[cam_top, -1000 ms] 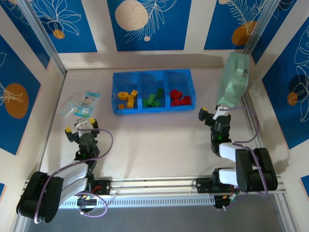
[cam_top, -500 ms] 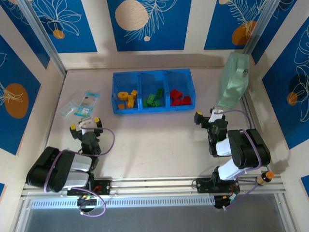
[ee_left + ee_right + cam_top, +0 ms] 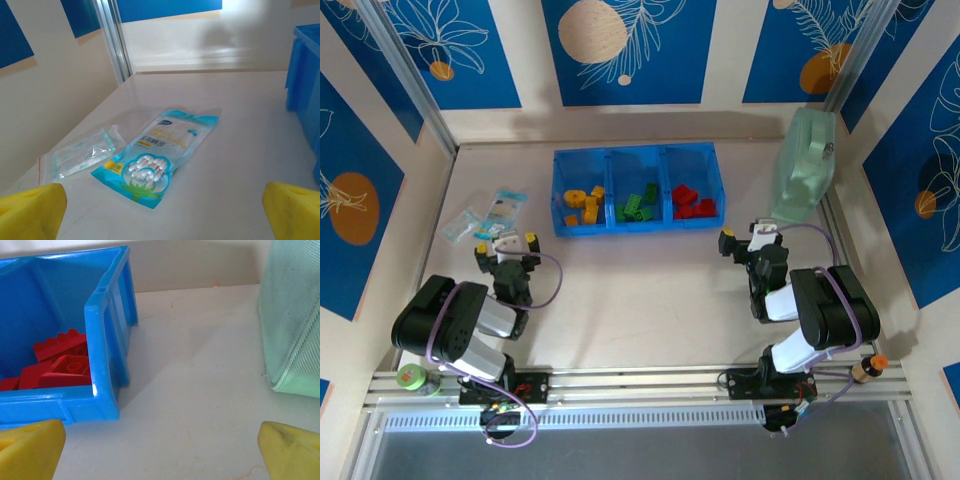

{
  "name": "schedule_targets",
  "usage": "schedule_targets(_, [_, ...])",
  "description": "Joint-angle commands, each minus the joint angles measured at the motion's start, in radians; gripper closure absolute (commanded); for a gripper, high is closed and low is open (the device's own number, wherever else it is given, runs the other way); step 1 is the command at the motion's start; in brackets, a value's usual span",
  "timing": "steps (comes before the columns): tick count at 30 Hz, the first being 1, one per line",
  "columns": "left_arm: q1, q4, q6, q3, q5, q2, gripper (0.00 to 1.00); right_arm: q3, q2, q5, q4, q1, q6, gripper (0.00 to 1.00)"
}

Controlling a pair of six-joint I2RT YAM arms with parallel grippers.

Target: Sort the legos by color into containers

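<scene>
We see the blue tray toward the back of the tabletop, its three compartments side by side. The yellow and orange legos lie in the left compartment, the green legos in the middle one and the red legos in the right one.

The left arm is folded back near its base. The left jaws are spread wide and hold nothing, low over the tabletop and pointing at two packets near the left wall. From the left wrist we see both yellow fingertips at the bottom corners with bare tabletop between them. Ahead lies a blue-printed packet of cotton swabs, and just to its left a clear packet. The tray's wall stands at the right edge of that view.

The right arm is folded back too. The right jaws are likewise released and empty, near the tabletop, close to the tray's right end. From the right wrist, its yellow fingertips sit far apart. Between and beyond them we see the tray's near corner with red legos piled inside. A pale green bag stands at the right, apart from the tray.
</scene>
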Motion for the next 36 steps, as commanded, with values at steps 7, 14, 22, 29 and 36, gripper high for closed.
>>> schedule_targets(7, [-0.036,0.055,0.145,0.03,0.259,0.072,0.0,0.155,-0.011,0.052,-0.241,0.017,-0.025,0.01])
schedule_targets(14, [-0.01,0.053,0.131,0.056,0.291,0.112,0.0,0.198,-0.014,-0.029,-0.341,-0.044,0.024,0.01])
schedule_targets(22, [0.151,-0.409,-0.009,0.252,0.483,0.049,0.0,0.201,-0.013,-0.018,-0.345,-0.039,0.019,0.01])
schedule_targets(29, [0.146,-0.397,-0.005,0.242,0.477,0.043,0.0,0.198,-0.014,-0.014,-0.34,-0.036,0.018,0.01])
schedule_targets(36, [0.143,-0.25,0.027,0.166,0.568,0.047,0.0,0.197,-0.016,-0.019,-0.342,-0.038,0.02,0.01])
